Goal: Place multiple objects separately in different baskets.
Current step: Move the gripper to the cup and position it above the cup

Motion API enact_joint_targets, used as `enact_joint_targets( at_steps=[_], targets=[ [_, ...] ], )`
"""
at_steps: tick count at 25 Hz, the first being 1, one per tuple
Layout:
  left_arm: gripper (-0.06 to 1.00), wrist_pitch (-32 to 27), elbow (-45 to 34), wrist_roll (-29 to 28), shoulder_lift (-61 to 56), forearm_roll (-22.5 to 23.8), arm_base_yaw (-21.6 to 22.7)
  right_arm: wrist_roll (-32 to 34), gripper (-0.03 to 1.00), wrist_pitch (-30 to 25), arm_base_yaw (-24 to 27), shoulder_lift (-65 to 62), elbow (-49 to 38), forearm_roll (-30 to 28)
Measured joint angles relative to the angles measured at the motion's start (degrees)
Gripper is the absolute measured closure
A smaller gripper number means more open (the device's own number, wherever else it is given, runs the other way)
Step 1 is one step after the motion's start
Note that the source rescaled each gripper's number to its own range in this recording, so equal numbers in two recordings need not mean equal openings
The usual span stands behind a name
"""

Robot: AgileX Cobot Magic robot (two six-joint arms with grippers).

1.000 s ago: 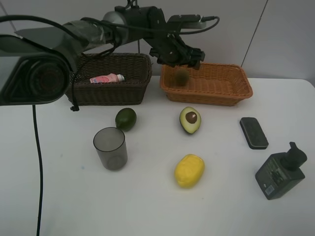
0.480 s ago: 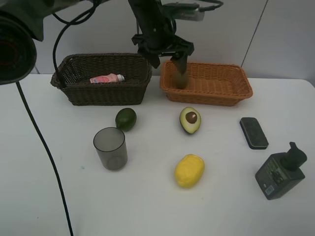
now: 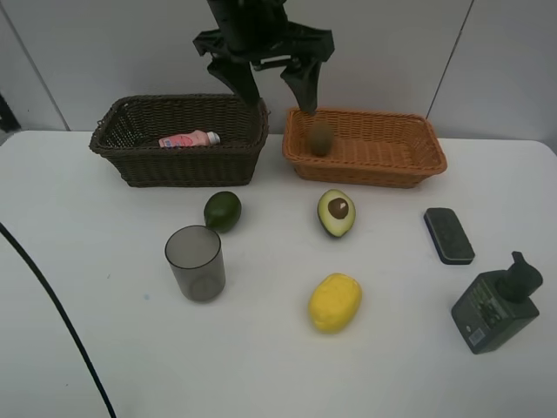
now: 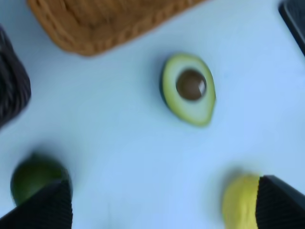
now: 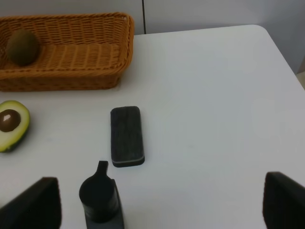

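The brown kiwi (image 3: 320, 138) (image 5: 22, 46) lies in the left end of the orange-tan basket (image 3: 409, 165) (image 5: 71, 76) (image 4: 105, 21). The pink bottle (image 3: 187, 138) lies in the dark brown basket (image 3: 178, 170) (image 4: 12, 86). My left gripper (image 3: 271, 85) (image 4: 159, 205) hangs open and empty high above the gap between the baskets. On the table are the green fruit (image 3: 223, 211) (image 4: 33, 174), halved avocado (image 3: 336, 212) (image 4: 188, 88) (image 5: 12, 125), lemon (image 3: 335, 302) (image 4: 240, 200), grey cup (image 3: 195, 262), black case (image 3: 449, 235) (image 5: 127, 136) and pump bottle (image 3: 498, 305) (image 5: 101, 198). The right gripper (image 5: 159, 205) is open and empty off to the side.
A black cable (image 3: 52, 305) runs across the table's left side. The white table (image 3: 104, 366) runs on well past the pump bottle on the right, and a grey wall stands behind the baskets.
The left gripper has risen and drawn back to the left from over the kiwi in the orange-tan basket. The kiwi stays in the basket. Nothing else has moved.
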State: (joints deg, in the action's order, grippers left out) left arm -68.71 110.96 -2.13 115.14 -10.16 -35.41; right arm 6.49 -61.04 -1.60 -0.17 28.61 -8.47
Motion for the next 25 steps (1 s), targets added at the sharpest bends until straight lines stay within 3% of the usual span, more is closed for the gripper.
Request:
enact_joint_targets(
  at_steps=[6,12,19,25],
  targets=[
    [-0.05,0.1,-19.4,0.1,-13.6,1.9,0.0,0.0,-0.03,0.0,0.0,0.0,0.0,0.0],
    [-0.05,-0.1,-33.4,0.1,-15.9,2.4,0.0,0.0,-0.03,0.0,0.0,0.0,0.0,0.0],
    [-0.05,7.2,-40.9,0.1,-15.9,2.6,0.0,0.0,-0.03,0.0,0.0,0.0,0.0,0.0],
    [-0.05,11.8,-41.9,0.2,-14.9,2.6,0.0,0.0,-0.03,0.0,0.0,0.0,0.0,0.0]
  ],
)
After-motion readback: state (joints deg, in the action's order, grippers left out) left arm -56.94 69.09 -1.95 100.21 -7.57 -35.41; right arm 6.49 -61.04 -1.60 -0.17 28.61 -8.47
